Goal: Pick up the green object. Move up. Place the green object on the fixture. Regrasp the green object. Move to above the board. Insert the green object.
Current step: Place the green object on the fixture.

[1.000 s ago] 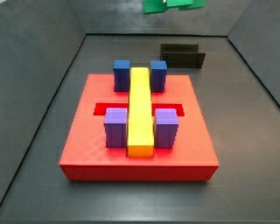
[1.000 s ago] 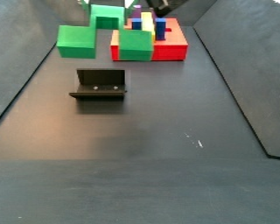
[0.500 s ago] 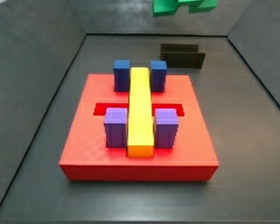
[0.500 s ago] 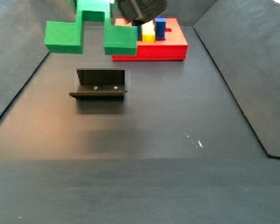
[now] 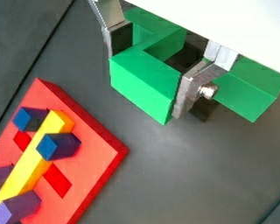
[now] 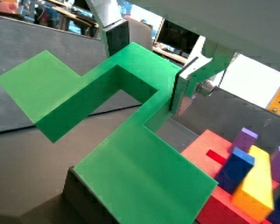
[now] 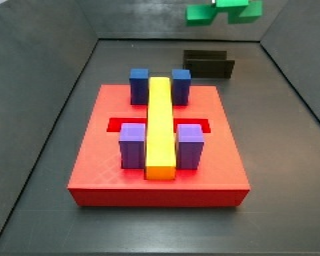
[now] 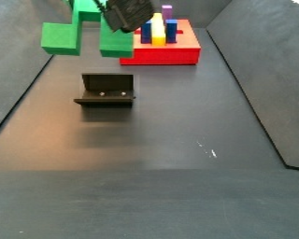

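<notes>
the pincer (image 5: pixel 161 63) is closed on the raised middle of the green object (image 5: pixel 145 77), its silver fingers (image 5: pixel 202 85) pressing either side. in a side view the green object (image 8: pixel 78 33) hangs in the air above the fixture (image 8: pixel 106 91), not touching it. the board (image 8: pixel 175 52) lies beyond, near the far wall.

Gripper (image 5: pixel 154 63) with green object (image 8: pixel 79 32) above fixture (image 8: pixel 106 91)

One side view looks down over the board (image 7: pixel 159 130) toward the fixture (image 7: pixel 210 64), another faces back across the fixture (image 8: pixel 106 91), while both wrist views hug the gripper (image 5: pixel 154 63) closely.
</notes>
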